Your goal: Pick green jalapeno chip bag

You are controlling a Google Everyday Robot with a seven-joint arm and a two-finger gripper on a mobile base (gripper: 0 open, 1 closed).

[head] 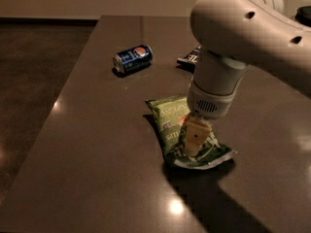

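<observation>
The green jalapeno chip bag (170, 125) lies on the dark table (97, 169), light green and crinkly with white lettering and a white-edged seam at its near end. My gripper (193, 148) hangs from the big white arm (243, 38) and is down on the middle of the bag, its tan finger (195, 136) touching the bag's surface. The arm hides the bag's right part.
A blue Pepsi can (132, 58) lies on its side at the back left of the table. A dark blue chip bag (190, 57) lies behind the arm, mostly hidden. The table's left edge drops to a dark floor (34, 81).
</observation>
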